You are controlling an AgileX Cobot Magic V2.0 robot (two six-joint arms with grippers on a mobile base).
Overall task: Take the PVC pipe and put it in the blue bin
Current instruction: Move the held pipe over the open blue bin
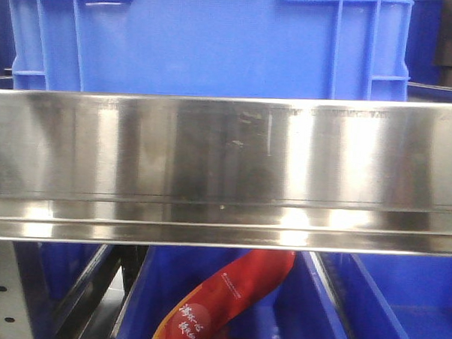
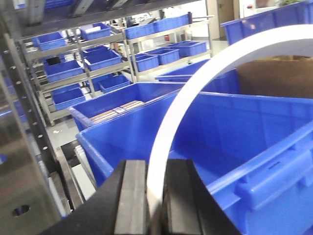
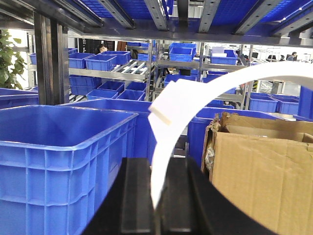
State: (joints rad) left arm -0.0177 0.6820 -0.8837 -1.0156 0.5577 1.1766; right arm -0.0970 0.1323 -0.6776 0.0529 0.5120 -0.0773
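The left gripper (image 2: 155, 208) is clamped on the lower end of the pipe (image 2: 195, 83), so the slim, flat-looking white strip curves up and right over the open blue bin (image 2: 254, 122), likely poised for the drop. The right gripper (image 3: 157, 208) also pinches a white arc (image 3: 171, 117), between the same bin (image 3: 49, 161) and a cardboard box (image 3: 259, 176). Whether both hold 1 piece, I cannot tell.
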